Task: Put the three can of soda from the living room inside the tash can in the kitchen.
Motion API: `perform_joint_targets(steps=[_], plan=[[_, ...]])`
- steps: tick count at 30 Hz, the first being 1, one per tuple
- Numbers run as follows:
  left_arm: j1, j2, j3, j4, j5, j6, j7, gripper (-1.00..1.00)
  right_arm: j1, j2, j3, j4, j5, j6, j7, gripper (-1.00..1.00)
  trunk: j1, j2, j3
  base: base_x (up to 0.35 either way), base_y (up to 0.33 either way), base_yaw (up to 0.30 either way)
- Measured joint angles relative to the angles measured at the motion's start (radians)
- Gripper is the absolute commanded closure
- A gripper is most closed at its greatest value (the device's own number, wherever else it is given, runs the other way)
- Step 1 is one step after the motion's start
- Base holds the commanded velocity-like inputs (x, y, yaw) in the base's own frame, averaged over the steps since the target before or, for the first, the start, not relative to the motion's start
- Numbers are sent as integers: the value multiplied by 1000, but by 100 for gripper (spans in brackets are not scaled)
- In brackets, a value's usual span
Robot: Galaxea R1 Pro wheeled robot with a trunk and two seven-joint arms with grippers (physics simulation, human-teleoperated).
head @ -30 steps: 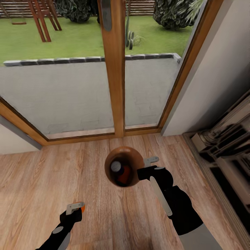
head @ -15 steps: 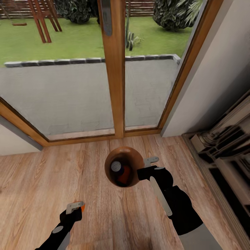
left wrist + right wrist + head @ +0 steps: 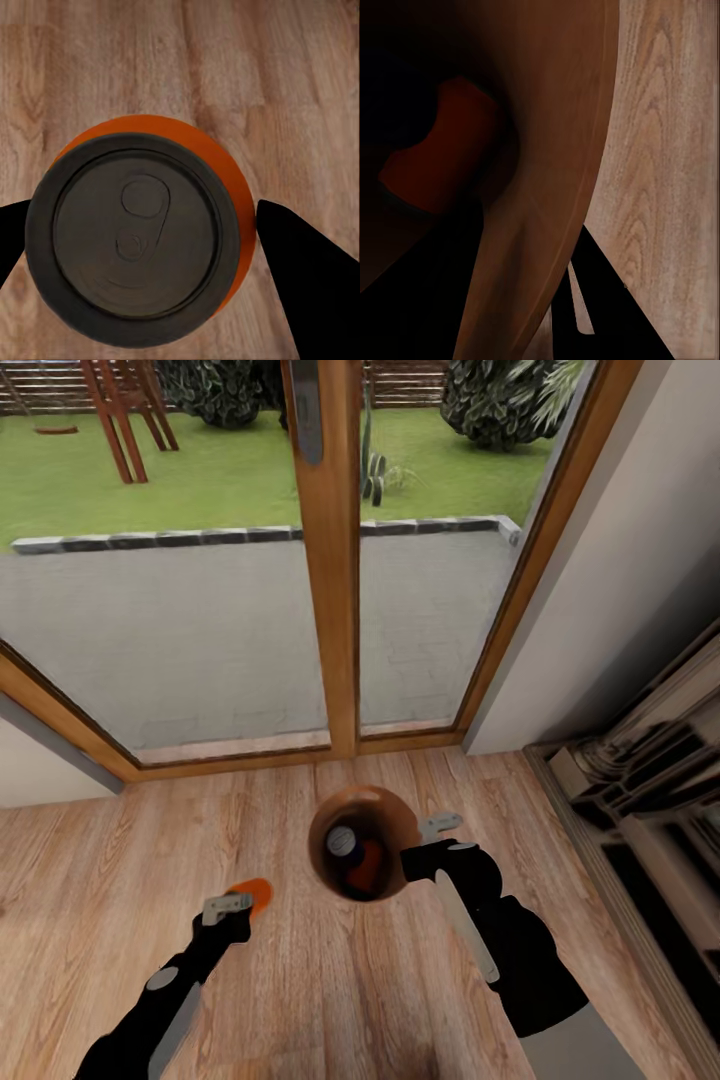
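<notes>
My right gripper point(image 3: 426, 842) is shut on the rim of the tash can point(image 3: 392, 812), a small round bin seen from above with its brown inside showing. In the bin lie a dark blue can with a silver top point(image 3: 342, 842) and an orange can point(image 3: 369, 862). In the right wrist view the brown bin wall point(image 3: 547, 150) curves past the orange can point(image 3: 442, 142). My left gripper point(image 3: 238, 907) is shut on the third, orange can of soda point(image 3: 254, 893), left of the bin and apart from it. In the left wrist view that can's dark lid point(image 3: 135, 236) sits between the black fingers point(image 3: 307, 277).
Wood-framed glass doors point(image 3: 330, 560) stand straight ahead, with a paved terrace and lawn outside. An off-white wall point(image 3: 620, 590) runs along the right, with dark shelving or cabinet fronts point(image 3: 650, 780) below it. Pale wood floor point(image 3: 120, 880) spreads around both arms.
My left gripper has lifted the orange can and carried it forward and right, closer to the bin. The bin and right gripper have shifted very slightly right.
</notes>
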Motion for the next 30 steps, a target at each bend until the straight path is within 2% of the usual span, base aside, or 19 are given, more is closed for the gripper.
perform_joint_targets(steps=[1, 2, 3, 4, 5, 6, 8, 10, 14, 15, 18, 20, 21, 23, 26, 30], plan=[[0, 6, 0, -15, 0, 14, -21, 100, 0, -2, 0, 0, 1, 0, 0, 100, 0, 0, 0, 0, 0, 0], [0, 17, 3, -51, 2, 90, -85, 100, 0, -5, 0, 0, -3, -1, -1, 100, 0, 0, 0, 0, 0, 0], [0, 26, 18, -95, 10, 204, -171, 100, 0, -7, 0, 0, -5, -1, -1, 100, 0, 0, 0, 0, 0, 0], [0, 34, 73, -150, 25, 323, -294, 100, 0, -9, 0, 0, -6, -1, -1, 100, 0, 0, 0, 0, 0, 0], [0, 36, 101, -168, 25, 352, -333, 100, 0, -10, 0, 1, -5, -1, -1, 100, 0, 0, 0, 0, 0, 0], [0, 39, 153, -195, 31, 390, -394, 100, 1, -11, 0, 3, -6, -1, -1, 100, 0, 0, 0, 0, 0, 0], [0, 41, 208, -229, 35, 425, -465, 100, 0, -16, 0, 13, -9, -2, -1, 100, 0, 0, 0, 0, 0, 0], [0, 43, 231, -248, 34, 438, -505, 100, 0, -19, 0, 20, -4, -1, -1, 100, 0, 0, 0, 0, 0, 0], [0, 66, 254, -270, 36, 468, -581, 100, 0, -23, 0, 29, -4, -2, -2, 100, 0, 0, 0, 0, 0, 0], [0, 78, 260, -279, 37, 507, -615, 100, 0, -23, 0, 32, -7, -2, -2, 100, 0, 0, 0, 0, 0, 0], [0, 92, 271, -305, 38, 567, -664, 100, 0, -24, 0, 35, -8, -2, -2, 100, 0, 0, 0, 0, 0, 0], [0, 101, 293, -326, 38, 600, -704, 100, 0, -26, 0, 38, -6, -2, -2, 100, 0, 0, 0, 0, 0, 0], [0, 105, 317, -338, 40, 619, -731, 100, 0, -29, 0, 52, -9, -4, -1, 100, 0, 0, 0, 0, 0, 0], [0, 116, 333, -345, 39, 640, -770, 100, 0, -31, 0, 85, -6, -3, -2, 100, 0, 0, 0, 0, 0, 0], [0, 136, 355, -350, 42, 687, -887, 100, 1, -32, 0, 99, -2, -4, -1, 100, 0, 0, 0, 0, 0, 0], [0, 141, 374, -351, 42, 698, -931, 100, 0, -32, 0, 130, -11, -12, -1, 100, 0, 0, 0, 0, 0, 0]])
